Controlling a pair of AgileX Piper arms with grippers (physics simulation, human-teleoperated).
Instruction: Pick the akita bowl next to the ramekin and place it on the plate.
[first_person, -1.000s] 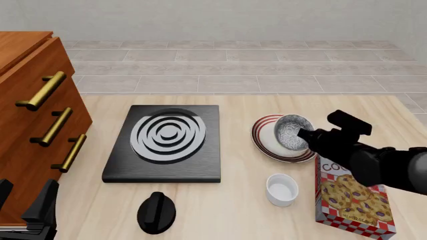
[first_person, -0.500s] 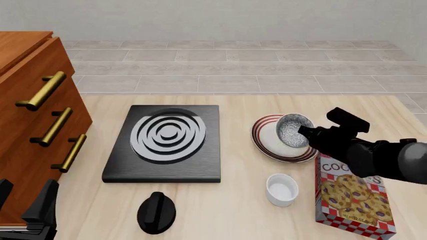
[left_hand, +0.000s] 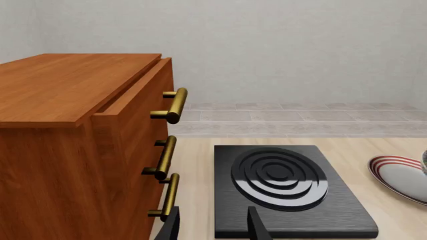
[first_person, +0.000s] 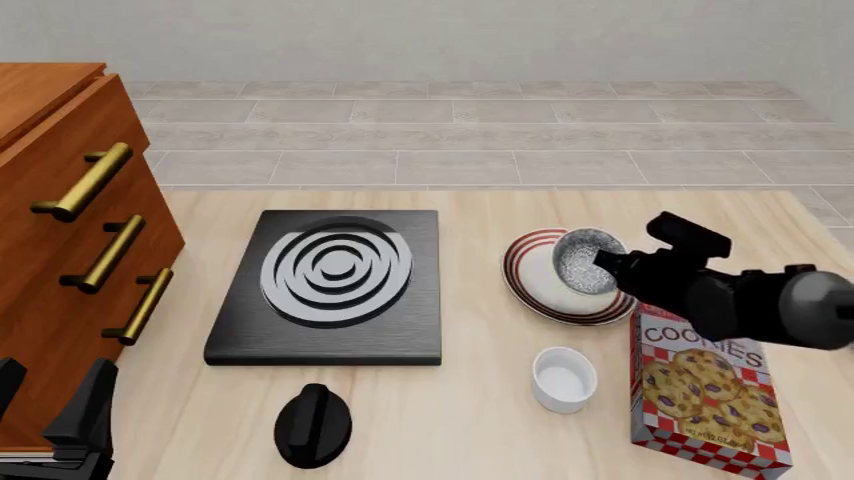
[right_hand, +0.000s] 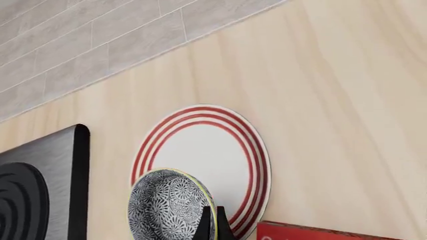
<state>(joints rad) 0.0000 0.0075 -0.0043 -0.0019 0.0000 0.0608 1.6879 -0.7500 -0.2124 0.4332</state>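
Note:
The akita bowl (first_person: 582, 262), speckled grey inside, is tilted on its side over the right half of the plate (first_person: 534, 272). My right gripper (first_person: 609, 264) is shut on its rim. In the right wrist view the bowl (right_hand: 167, 206) hangs just before the closed gripper (right_hand: 213, 221), above the red-ringed plate (right_hand: 200, 145). Whether the bowl touches the plate cannot be told. The white ramekin (first_person: 563, 378) stands nearer, in front of the plate. My left gripper (left_hand: 215, 227) is open and holds nothing, low at the front left (first_person: 54, 430).
A black stove (first_person: 334, 285) with white rings lies left of the plate. A black knob (first_person: 312, 425) sits in front of it. A cookie box (first_person: 701, 390) lies right of the ramekin, under my right arm. A wooden drawer cabinet (first_person: 67, 230) fills the left side.
My right arm has shifted slightly away and its forearm has swung right, with the bowl still gripped and tilted over the plate. The left arm has not moved.

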